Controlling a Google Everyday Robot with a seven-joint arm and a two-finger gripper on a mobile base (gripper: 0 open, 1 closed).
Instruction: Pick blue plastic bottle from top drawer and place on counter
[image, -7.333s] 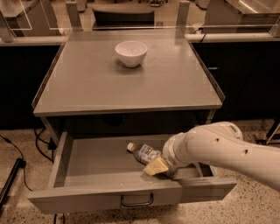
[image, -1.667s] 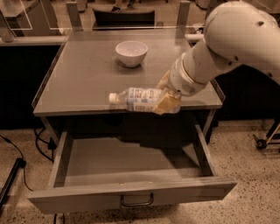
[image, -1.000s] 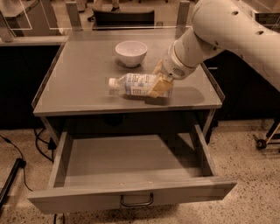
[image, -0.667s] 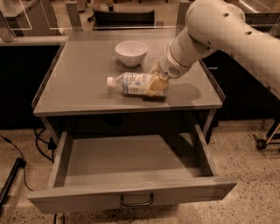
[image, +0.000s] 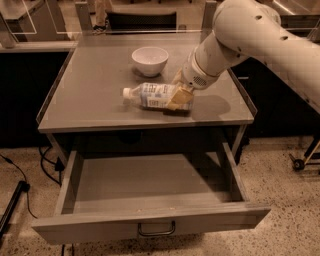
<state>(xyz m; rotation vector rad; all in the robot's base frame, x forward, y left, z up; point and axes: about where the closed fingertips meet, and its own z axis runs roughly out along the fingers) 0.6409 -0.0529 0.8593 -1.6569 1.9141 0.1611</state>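
At a grey cabinet in a dim workroom, with cables (image: 25, 172) trailing on the floor at far left, the top drawer (image: 67, 182) stands pulled fully out and holds nothing, its metal loop handle (image: 156, 230) at the middle of the front. Above it, on the counter (image: 85, 95), the blue plastic bottle (image: 152, 96) lies on its side, white cap (image: 127, 93) pointing left, just in front of the white bowl (image: 149, 60) and apart from it. Whether the bottle's full weight is already on the surface cannot be told. The risk from here looks to be rolling: a round bottle let go on its side could turn toward the front edge, which appears to carry no raised rim, and drop back into the open drawer below, or be nudged into the bowl if a finger drags on it as it opens. At right, the gripper (image: 176, 92) sits over the bottle's base end, its tan fingers (image: 175, 101) opening wider than the bottle and letting go of it, with the thick white arm (image: 240, 35) reaching in from the upper right.
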